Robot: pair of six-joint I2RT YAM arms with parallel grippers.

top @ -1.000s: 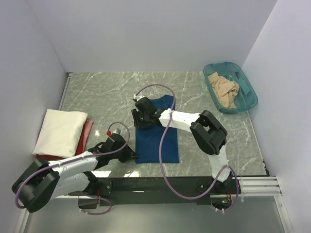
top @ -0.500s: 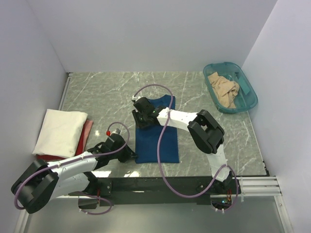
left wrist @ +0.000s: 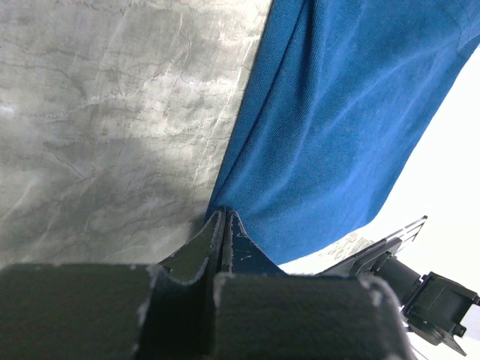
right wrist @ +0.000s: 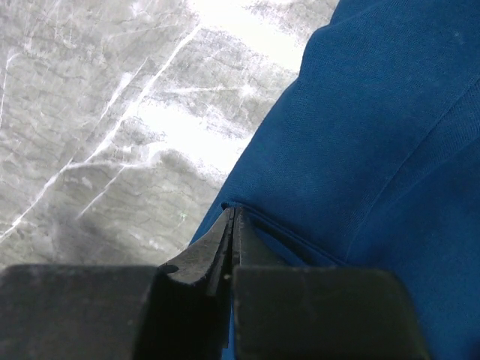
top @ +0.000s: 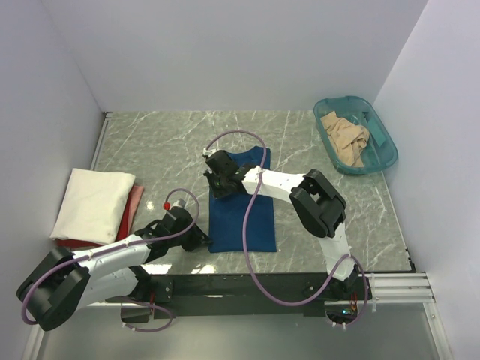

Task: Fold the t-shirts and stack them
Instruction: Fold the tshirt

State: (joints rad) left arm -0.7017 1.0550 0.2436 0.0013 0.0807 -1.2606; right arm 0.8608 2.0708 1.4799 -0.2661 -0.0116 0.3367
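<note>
**Left gripper [left wrist: 223,222] and right gripper [right wrist: 231,219] each pinch the left edge of the dark blue soft cloth t-shirt [top: 244,214]**

Both pincers are pressed together on cloth. The left wrist view shows the left one's tips closed on the shirt's hem where it meets the grey marbled tabletop [top: 150,142]. The right wrist view shows the right one's tips nipping a small ridge of the same blue fabric. From above, the shirt lies as a long strip at mid-table. The right gripper is partway along its left edge and the left gripper at its near left corner.

The step in hand looks like a straightening of this left edge. To do it well, both pinched spots should rise together and level, with the edge between them just taut and not stretched. They should then come down in parallel, so the edge lands straight. The lift should be low, so the lower layer is not dragged askew. How many layers each pinch has caught cannot be told. The right arm's purple cable [top: 250,225] hangs across the shirt and could snag the rising cloth.

The cream-white folded cloth t-shirt [top: 94,202] waits at the left on a flat red piece [top: 135,204]. The crumpled tan-beige t-shirt [top: 345,139] is in the teal translucent plastic tub [top: 384,154].
</note>
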